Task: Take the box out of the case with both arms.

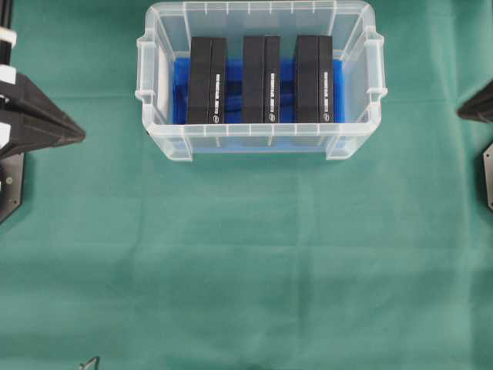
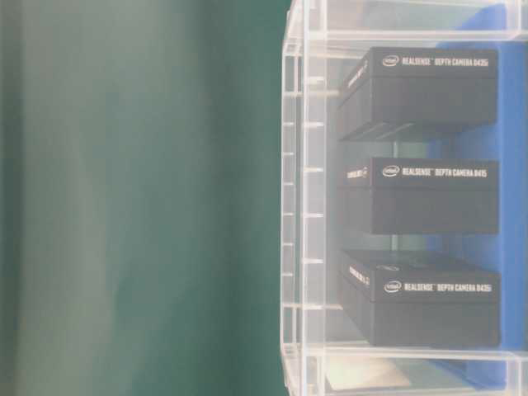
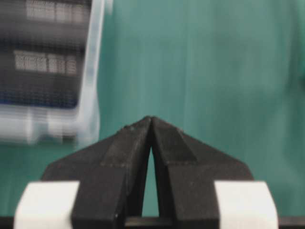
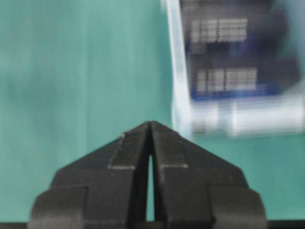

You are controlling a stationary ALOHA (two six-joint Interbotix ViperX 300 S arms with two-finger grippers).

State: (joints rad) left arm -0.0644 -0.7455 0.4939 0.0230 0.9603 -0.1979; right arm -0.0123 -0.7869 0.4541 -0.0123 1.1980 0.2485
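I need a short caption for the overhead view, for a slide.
Three black boxes stand side by side in the clear case on green cloth; both arms move at the edges.

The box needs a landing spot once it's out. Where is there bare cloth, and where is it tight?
The green cloth in front of the case lies bare, between the left gripper and right gripper. Inside the case it is crowded: three black boxes stand side by side with narrow gaps.

Both arms (image 1: 35,119) are matte black with wedge-shaped jaws; the left carries white blocks (image 3: 45,205).
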